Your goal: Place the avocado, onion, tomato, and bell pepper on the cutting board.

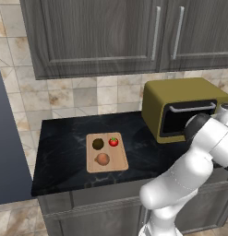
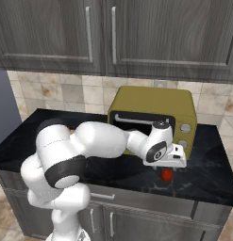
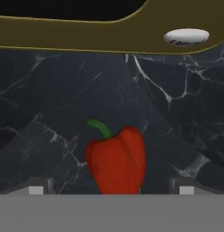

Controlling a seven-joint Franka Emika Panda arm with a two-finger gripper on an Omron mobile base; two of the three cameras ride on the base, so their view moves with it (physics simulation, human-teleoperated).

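Spread wide and holding nothing, the pincer (image 2: pixel 170 165) is poised just above the dark marble table (image 1: pixel 64 138), in front of the olive-yellow toaster oven (image 2: pixel 153 115). Directly beneath it lies the bell pepper (image 2: pixel 167 175), seen in the right base view as a small red shape on the table just below the hand.

From the hand camera, the bell pepper (image 3: pixel 117 161) is centred between the two dark finger tips, one low at each side, with neither touching it. Its long axis runs roughly away from the camera and up the picture, leaning a little to the left, with the curved green stem pointing towards the oven. The jaws are judged to stand across the pepper's narrower width, so a straight descent and closing should be enough.

Well away to the robot's left, the cutting board (image 1: pixel 116 165) lies flat on the same table. On it are seen the avocado (image 1: pixel 98 144), the tomato (image 1: pixel 113 142) and the onion (image 1: pixel 102 159), close together but apart. Only the bell pepper is judged to remain off the board.
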